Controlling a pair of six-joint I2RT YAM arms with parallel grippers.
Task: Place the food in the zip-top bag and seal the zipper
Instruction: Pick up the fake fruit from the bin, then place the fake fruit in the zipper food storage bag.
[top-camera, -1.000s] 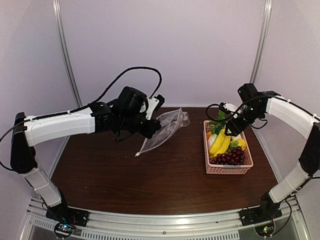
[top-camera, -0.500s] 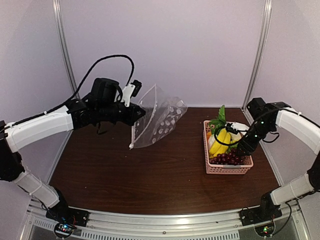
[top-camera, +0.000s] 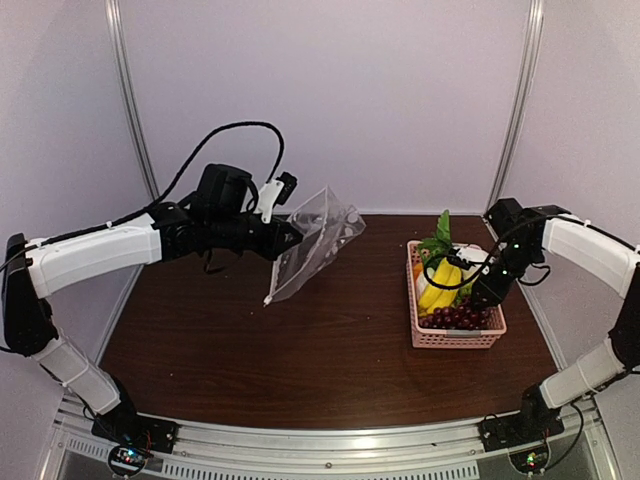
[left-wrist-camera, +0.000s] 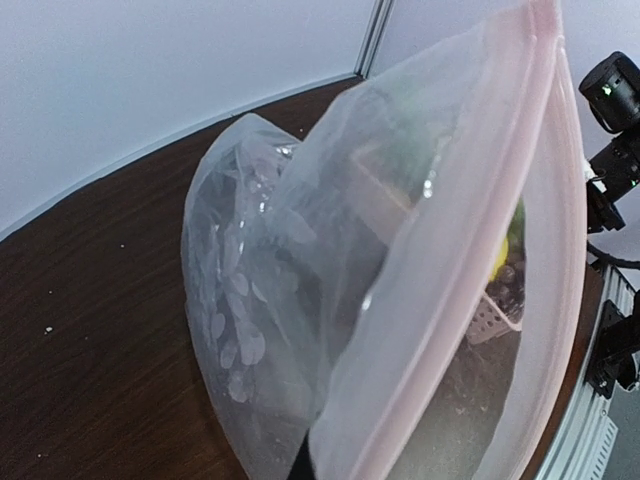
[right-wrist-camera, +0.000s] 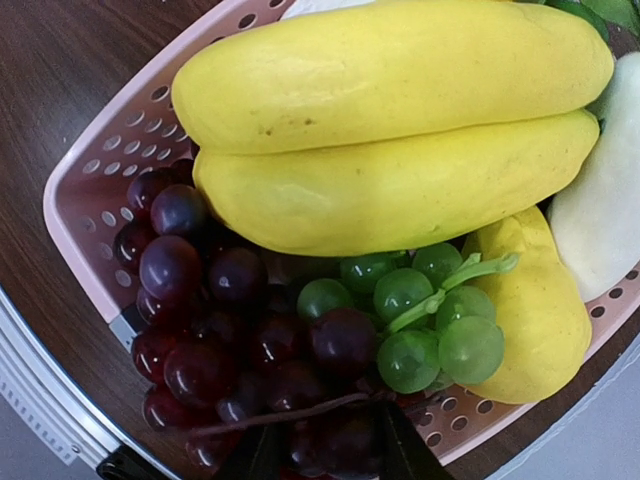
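Note:
My left gripper (top-camera: 287, 237) is shut on the clear zip-top bag (top-camera: 318, 243) and holds it in the air above the table's back left. In the left wrist view the bag (left-wrist-camera: 300, 290) fills the frame, mouth open, with its pale pink zipper (left-wrist-camera: 470, 270) running diagonally. My right gripper (top-camera: 482, 293) reaches down into the pink basket (top-camera: 455, 340). In the right wrist view its jaws (right-wrist-camera: 325, 450) stand apart around the purple grapes (right-wrist-camera: 230, 330). Beside them are green grapes (right-wrist-camera: 420, 320), bananas (right-wrist-camera: 400, 130), a lemon (right-wrist-camera: 535, 320) and a white radish (right-wrist-camera: 610, 200). Leafy greens (top-camera: 438, 238) stick up at the basket's back.
The basket stands at the table's right side, its perforated rim (right-wrist-camera: 90, 190) close to the right edge. The dark wooden table (top-camera: 320, 350) lies between bag and basket. Metal frame posts (top-camera: 130, 100) stand at the back corners.
My left gripper still holds the bag up. My right gripper has moved from over the basket's back down to the purple grapes at its front.

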